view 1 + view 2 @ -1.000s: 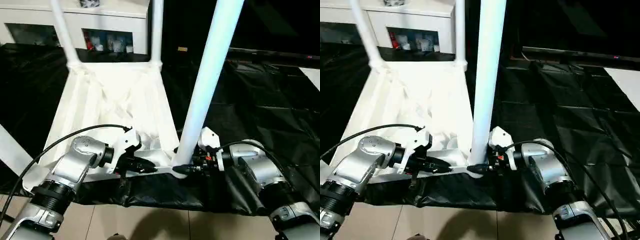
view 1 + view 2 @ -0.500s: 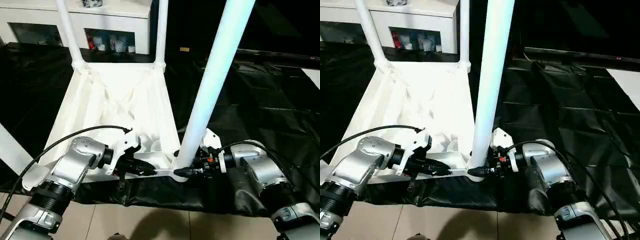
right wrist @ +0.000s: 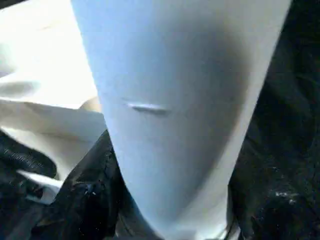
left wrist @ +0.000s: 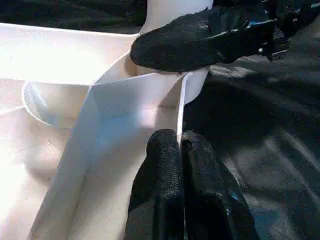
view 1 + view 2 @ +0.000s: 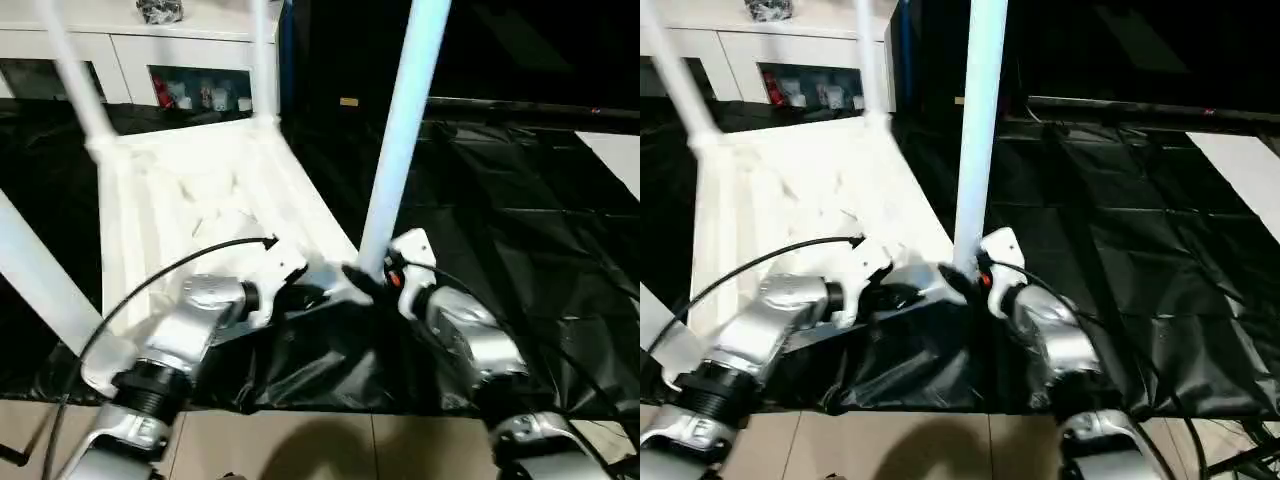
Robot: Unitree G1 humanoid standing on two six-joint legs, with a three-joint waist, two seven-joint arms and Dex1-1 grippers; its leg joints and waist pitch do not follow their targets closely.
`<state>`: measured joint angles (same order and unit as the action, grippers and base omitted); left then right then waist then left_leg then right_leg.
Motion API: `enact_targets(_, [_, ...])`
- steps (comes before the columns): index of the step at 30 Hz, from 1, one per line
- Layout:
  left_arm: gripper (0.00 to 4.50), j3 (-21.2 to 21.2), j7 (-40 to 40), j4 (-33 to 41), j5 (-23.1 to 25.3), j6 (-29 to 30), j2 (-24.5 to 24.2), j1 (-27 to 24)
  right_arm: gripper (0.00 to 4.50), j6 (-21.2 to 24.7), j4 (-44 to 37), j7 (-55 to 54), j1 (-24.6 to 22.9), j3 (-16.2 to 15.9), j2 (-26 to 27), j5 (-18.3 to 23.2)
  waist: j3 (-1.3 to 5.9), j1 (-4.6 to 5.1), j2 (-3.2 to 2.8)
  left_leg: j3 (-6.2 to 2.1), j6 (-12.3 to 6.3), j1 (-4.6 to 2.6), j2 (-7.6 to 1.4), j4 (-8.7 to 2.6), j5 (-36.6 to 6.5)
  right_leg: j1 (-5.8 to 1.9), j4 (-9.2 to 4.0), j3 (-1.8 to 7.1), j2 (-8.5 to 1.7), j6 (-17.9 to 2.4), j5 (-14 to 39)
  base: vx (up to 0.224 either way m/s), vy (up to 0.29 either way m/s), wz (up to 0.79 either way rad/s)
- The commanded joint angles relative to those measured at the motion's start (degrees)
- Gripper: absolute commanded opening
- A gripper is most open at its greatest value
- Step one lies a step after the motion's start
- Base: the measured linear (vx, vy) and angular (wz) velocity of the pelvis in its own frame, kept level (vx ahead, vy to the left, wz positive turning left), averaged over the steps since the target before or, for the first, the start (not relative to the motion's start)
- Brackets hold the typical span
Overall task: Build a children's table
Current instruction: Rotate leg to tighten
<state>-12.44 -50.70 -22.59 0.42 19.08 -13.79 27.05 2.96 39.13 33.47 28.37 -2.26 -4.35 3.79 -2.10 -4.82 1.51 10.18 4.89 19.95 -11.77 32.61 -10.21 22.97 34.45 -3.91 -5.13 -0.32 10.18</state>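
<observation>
While clamped around the leg (image 5: 398, 140) at centre frame, right gripper (image 5: 362, 279) close to its base. Left gripper (image 4: 181, 150) pinching the tabletop's rim (image 4: 180, 107), lower centre.

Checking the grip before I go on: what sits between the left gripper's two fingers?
In the left wrist view, the thin upright rim of the upturned table top runs between the left gripper's shut fingers.

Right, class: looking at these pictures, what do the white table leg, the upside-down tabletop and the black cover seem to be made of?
The table leg looks like smooth moulded plastic, with a soft even sheen and a hollow tubular look. The tabletop seems the same white plastic, with moulded ribs showing on its underside. The black cover is probably thin plastic sheeting or coated fabric: it creases and glints.
</observation>
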Motion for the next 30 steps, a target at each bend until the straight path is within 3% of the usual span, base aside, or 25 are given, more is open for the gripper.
enact_targets(1, [0.0, -0.9, 3.3, 2.1, -2.3, -1.5, 5.8, 1.2, 3.09, 0.7, 0.7, 2.5, -0.3, -7.3, 6.2, -2.4, 2.73, -0.06, 0.02, -0.38, -0.22, 0.13, -1.19, -4.23, -15.6, -2.18, -4.67, 2.38, -2.85, -8.2, 19.2, 0.0, 0.0, 0.0])
enact_targets(7, [0.0, -2.1, -0.2, 2.9, -2.7, -2.4, 4.3, 0.3, 3.68, 0.9, -2.0, 5.2, -1.0, -6.5, 3.8, -1.5, 2.82, 0.02, -0.47, -0.13, -1.02, 0.2, -1.1, -4.11, -14.1, -2.39, -4.41, 2.43, -2.69, -9.5, 15.0, 0.0, 0.0, 0.0])
enact_targets(8, [0.0, -2.1, -0.8, 3.0, -2.8, -2.5, 4.1, 0.2, 3.68, 0.7, -2.2, 5.7, -1.2, -6.6, 3.3, -1.5, 2.79, -0.02, -0.48, -0.09, -1.04, 0.11, -1.11, -4.09, -14.6, -2.38, -4.57, 2.42, -2.69, -9.4, 15.5, 0.0, 0.0, 0.0])
enact_targets(9, [0.0, -2.3, -2.0, 3.3, -3.1, -2.6, 3.7, 0.0, 3.75, 0.5, -2.7, 6.8, -1.5, -6.9, 2.5, -1.5, 2.81, -0.02, -0.88, -0.11, -0.91, 0.05, -1.18, -4.13, -14.7, -2.39, -4.58, 2.44, -2.66, -9.5, 14.9, 0.0, 0.0, 0.0])
enact_targets(11, [0.0, -2.6, -4.0, 3.8, -3.6, -2.7, 2.8, -0.3, 3.75, 0.3, -3.3, 9.3, -2.0, -7.6, 0.5, -1.8, 2.94, -0.02, -0.92, -0.11, -1.07, 0.07, -1.15, -3.99, -14.6, -2.59, -4.4, 2.37, -2.56, -9.9, 13.6, 0.0, 0.0, 0.0])
enact_targets(13, [0.0, -2.8, -7.9, 4.7, -4.6, -3.0, 1.0, -0.8, 3.75, -0.3, -4.7, 15.6, -2.8, -8.9, -3.5, -1.5, 3.02, -0.1, -1.3, -0.07, -1.72, 0.2, -1.07, -3.85, -12.7, -2.75, -4.05, 2.34, -2.52, -11.1, 10.4, 0.0, 0.0, 0.0])
enact_targets(15, [0.0, -2.7, -10.5, 5.2, -5.3, -2.8, -0.1, -1.0, 3.75, -0.8, -5.8, 20.4, -3.3, -9.2, -5.7, -0.6, 3.08, -0.11, -0.96, 0.05, -2.93, 0.31, -1.09, -3.67, -11.9, -2.96, -3.91, 2.32, -2.54, -11.9, 8.5, 0.0, 0.0, 0.0])
enact_targets(18, [0.0, -2.5, -14.0, 6.1, -6.5, -2.2, -2.2, -1.3, 3.75, -1.4, -6.8, 26.8, -3.6, -9.5, -8.4, 0.5, 3.0, -0.56, -1.11, 0.14, -3.75, 0.1, -1.27, -3.62, -11.9, -2.86, -3.84, 2.3, -2.53, -13.1, 8.5, 0.0, 0.0, 0.0])
enact_targets(23, [0.0, -2.9, -19.1, 7.3, -7.3, -1.1, -5.3, -1.9, 3.43, -1.0, -7.9, 34.4, -3.8, -10.0, -11.4, 2.7, 2.92, -0.65, -1.16, 0.03, -3.55, 0.21, -1.48, -3.75, -13.1, -2.97, -3.73, 2.12, -2.51, -13.4, 9.5, 0.0, 0.0, 0.0])
enact_targets(25, [0.0, -2.5, -20.4, 7.0, -7.7, -0.9, -6.5, -1.7, 3.25, 0.1, -9.0, 40.4, -4.0, -10.6, -13.7, 4.5, 2.86, -0.95, -0.62, 0.13, -3.77, 0.19, -1.47, -3.64, -13.2, -2.94, -3.77, 2.15, -2.63, -13.4, 11.0, 0.0, 0.0, 0.0])
enact_targets(30, [0.0, -2.3, -22.1, 6.5, -7.9, -1.0, -7.9, -1.3, 3.0, 0.2, -8.8, 45.6, -3.8, -11.3, -15.7, 4.7, 2.88, -1.43, -0.63, 0.17, -3.87, 0.13, -1.51, -3.56, -11.8, -2.8, -3.75, 2.2, -2.72, -13.4, 10.9, 0.0, 0.0, 0.0])
